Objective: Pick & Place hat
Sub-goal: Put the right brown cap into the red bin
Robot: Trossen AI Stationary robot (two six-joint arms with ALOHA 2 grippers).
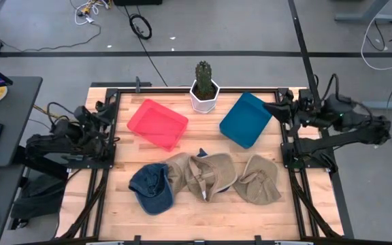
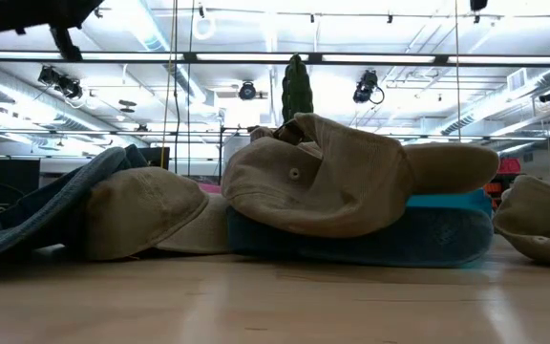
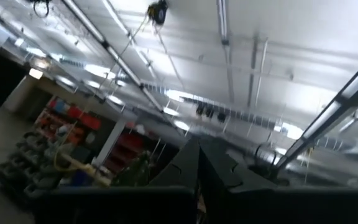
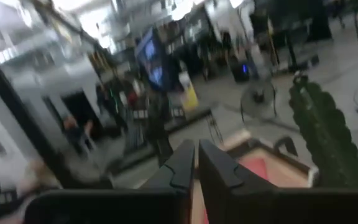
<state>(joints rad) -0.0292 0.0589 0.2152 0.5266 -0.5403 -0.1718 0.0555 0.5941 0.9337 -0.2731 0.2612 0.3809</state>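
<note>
Both arms are parked off at the table edges, nowhere near the hats. The left gripper (image 3: 197, 163) has its fingers pressed together with nothing between them, and its wrist view just stares up at ceiling lights. In the high view it sits folded at the left side of the table (image 1: 209, 211). The right gripper (image 4: 196, 163) is the same deal, fingers closed and empty, sitting by the far right edge just beside the blue bin (image 1: 246, 120). Its camera catches the cactus (image 4: 324, 134) and a bit of the red bin (image 4: 257, 169).

The hats are all in a row across the near half of the table. From left: a blue denim hat (image 1: 151, 188), then a tan hat (image 1: 177, 170) partly overlapping it, then another tan hat (image 1: 209, 175) lying upside down with something blue peeking out under it, and a last tan hat (image 1: 257, 179) just to the right, touching or nearly touching.

Behind them, the red bin and blue bin both sit tilted at an angle, with the potted cactus in a white pot (image 1: 204, 95) between them at the far edge. Both bins have nothing in them.
</note>
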